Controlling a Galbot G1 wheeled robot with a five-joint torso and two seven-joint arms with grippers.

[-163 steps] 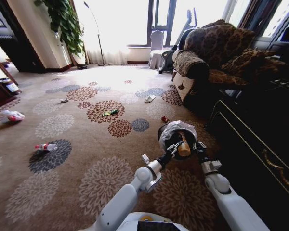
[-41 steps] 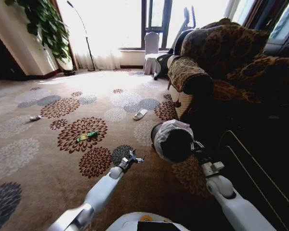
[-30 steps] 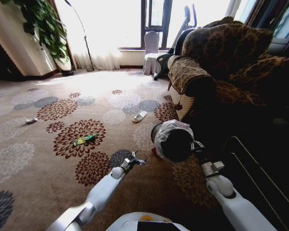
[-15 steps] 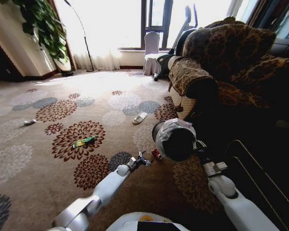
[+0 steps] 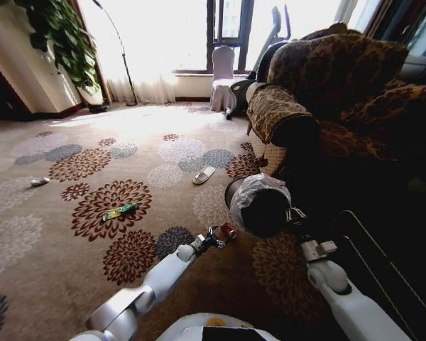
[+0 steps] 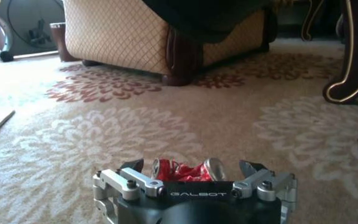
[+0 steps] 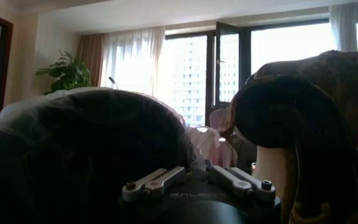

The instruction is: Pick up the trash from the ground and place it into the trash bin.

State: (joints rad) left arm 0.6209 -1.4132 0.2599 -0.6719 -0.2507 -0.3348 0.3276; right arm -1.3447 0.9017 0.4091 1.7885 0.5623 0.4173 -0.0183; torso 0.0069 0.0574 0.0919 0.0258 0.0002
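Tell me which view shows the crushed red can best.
The left wrist view: the crushed red can lies on the carpet between the open left gripper fingers. The head view shows it as a small red spot beside the trash bin; the right wrist view faces the bin.

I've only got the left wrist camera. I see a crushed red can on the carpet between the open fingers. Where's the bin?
Observer: The right gripper holds the bin off the carpet, just to the right of the can and the left gripper.
Operator: Any other trash out there?
Observer: A green wrapper lies on a dark red flower in the carpet, farther to the left.
Operator: Anything beyond that?
Observer: A white scrap lies on the carpet, farther left and farther away than the wrapper.
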